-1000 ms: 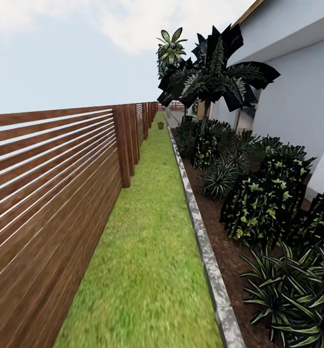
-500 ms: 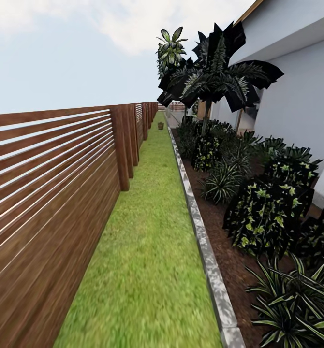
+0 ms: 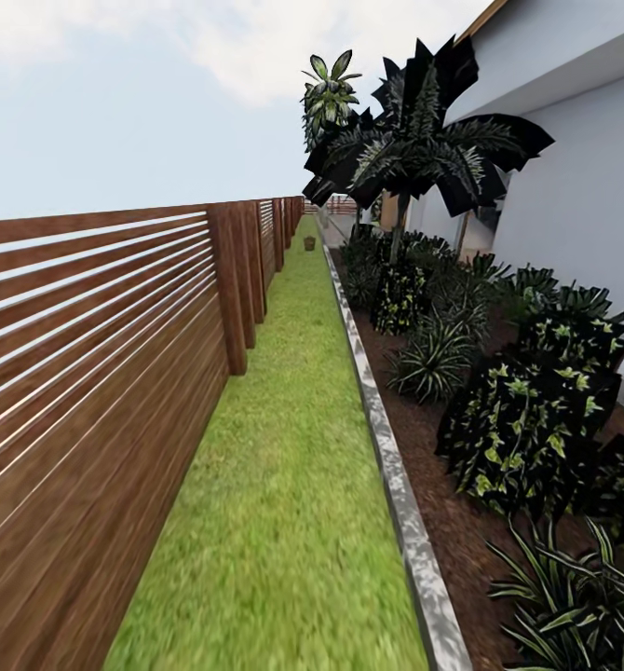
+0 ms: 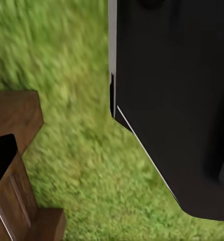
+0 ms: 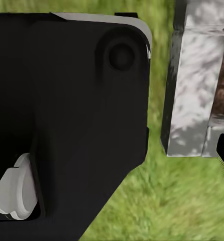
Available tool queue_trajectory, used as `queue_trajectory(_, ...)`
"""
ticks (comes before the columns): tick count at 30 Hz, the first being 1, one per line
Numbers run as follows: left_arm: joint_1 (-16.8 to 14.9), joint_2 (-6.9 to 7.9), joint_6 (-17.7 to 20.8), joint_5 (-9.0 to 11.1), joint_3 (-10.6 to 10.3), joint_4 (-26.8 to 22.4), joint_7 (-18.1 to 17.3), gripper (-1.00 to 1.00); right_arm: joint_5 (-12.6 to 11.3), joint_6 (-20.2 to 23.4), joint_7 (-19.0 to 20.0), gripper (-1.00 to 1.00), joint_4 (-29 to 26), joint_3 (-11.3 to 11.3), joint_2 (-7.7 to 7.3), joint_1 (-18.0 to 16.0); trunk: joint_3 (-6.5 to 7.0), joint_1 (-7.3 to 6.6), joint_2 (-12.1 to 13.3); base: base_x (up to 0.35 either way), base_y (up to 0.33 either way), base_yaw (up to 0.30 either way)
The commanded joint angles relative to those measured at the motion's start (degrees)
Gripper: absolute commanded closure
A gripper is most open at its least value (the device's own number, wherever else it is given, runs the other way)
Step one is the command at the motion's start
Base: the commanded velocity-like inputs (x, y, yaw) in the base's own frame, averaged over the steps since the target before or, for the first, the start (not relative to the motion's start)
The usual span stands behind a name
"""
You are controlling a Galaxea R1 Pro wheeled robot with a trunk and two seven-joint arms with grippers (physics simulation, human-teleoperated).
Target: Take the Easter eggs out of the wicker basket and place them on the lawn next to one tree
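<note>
The robot is travelling down a narrow strip of lawn (image 3: 293, 438) between a brown slatted fence (image 3: 98, 373) on its left and a grey stone kerb (image 3: 386, 447) on its right, with a bed of dark shrubs (image 3: 526, 429) and a white house wall (image 3: 582, 186) beyond the kerb. Compared with a second ago the near fence post and the shrubs sit slightly closer and lower in the head view, so the whole picture has shifted: the base has rolled forward a little and nothing in the garden has moved. Far ahead on the grass stands a small brown object, probably the basket (image 3: 309, 242), too distant to show any eggs. The left wrist view shows grass, fence wood and dark robot body; the right wrist view shows dark body, grass and kerb. I cannot tell how far either end effector is open or whether it holds anything. The task looks barely begun; most of the approach remains.
</note>
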Motion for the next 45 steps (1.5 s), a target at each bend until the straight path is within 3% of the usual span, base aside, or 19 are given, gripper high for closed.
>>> queue_trajectory(1, 0.0, 0.0, -0.02, 0.02, 0.0, -0.04, 0.03, -1.0, -0.01, -0.02, 0.0, -1.0, -0.01, -0.03, 0.01, -0.02, -0.06, 0.04, -0.05, 0.323, 0.0, 0.0)
queue_trajectory(45, 0.0, -0.02, -0.02, 0.01, 0.0, -0.04, 0.03, -1.0, -0.01, -0.02, 0.0, -1.0, -0.01, -0.03, 0.01, -0.02, -0.06, 0.04, -0.05, 0.323, 0.0, 0.0)
